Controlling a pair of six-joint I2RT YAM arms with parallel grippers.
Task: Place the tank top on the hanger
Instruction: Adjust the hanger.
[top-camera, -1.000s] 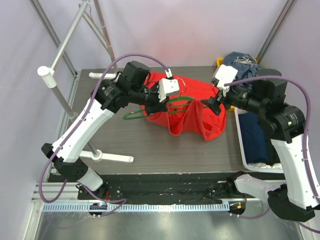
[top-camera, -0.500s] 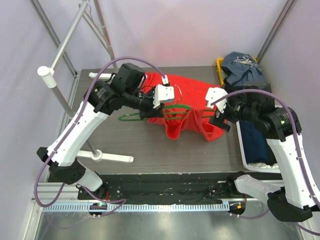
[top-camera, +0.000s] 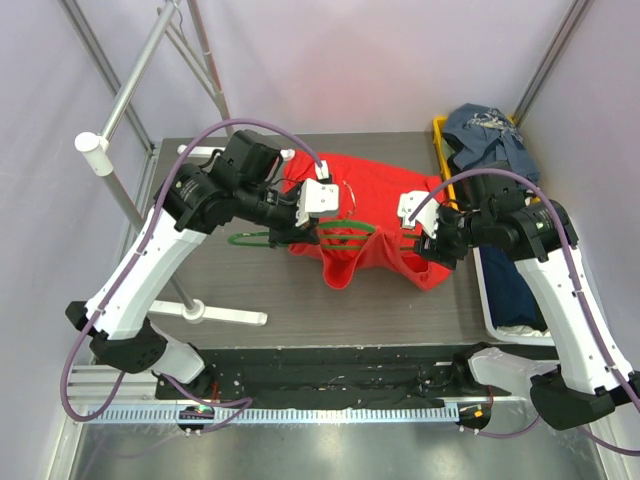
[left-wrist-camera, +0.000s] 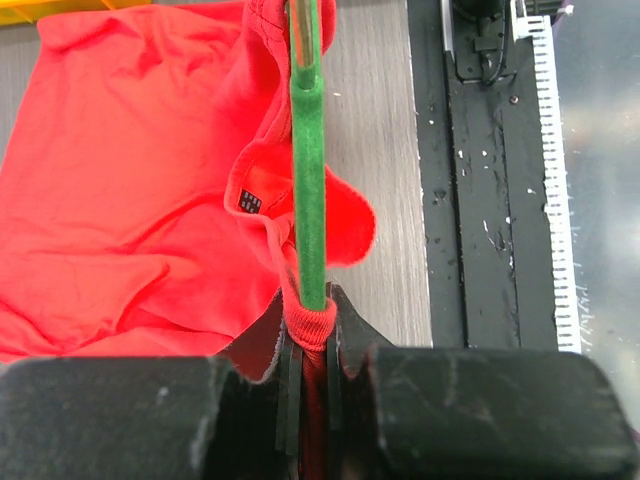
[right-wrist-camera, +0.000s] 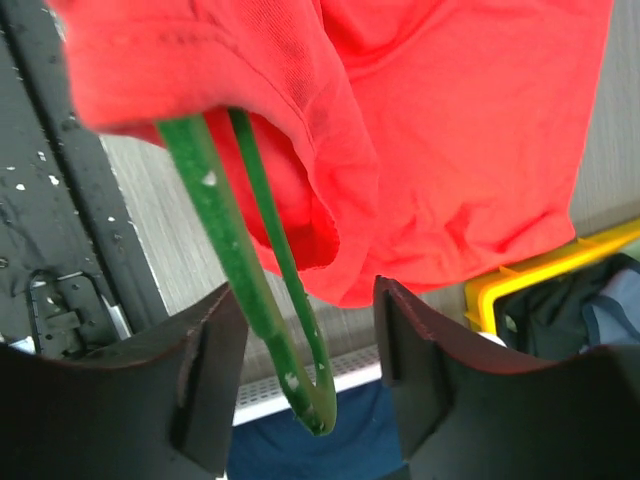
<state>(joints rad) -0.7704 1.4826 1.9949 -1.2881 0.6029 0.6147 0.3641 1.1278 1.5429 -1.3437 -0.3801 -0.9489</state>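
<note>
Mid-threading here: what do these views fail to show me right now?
- Top view: tank top covers the middle of the hanger; how far it is threaded is hidden.
- Top view: right gripper fingertips hidden under its own wrist.
- Right wrist view: hanger end sits between the open jaws; contact cannot be told.
- Left wrist view: hanger runs off the top edge; left gripper clamp point buried in bunched fabric; label print too small.

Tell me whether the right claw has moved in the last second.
Yes. The right claw has moved down-left in the top view, away from the yellow bin.
</note>
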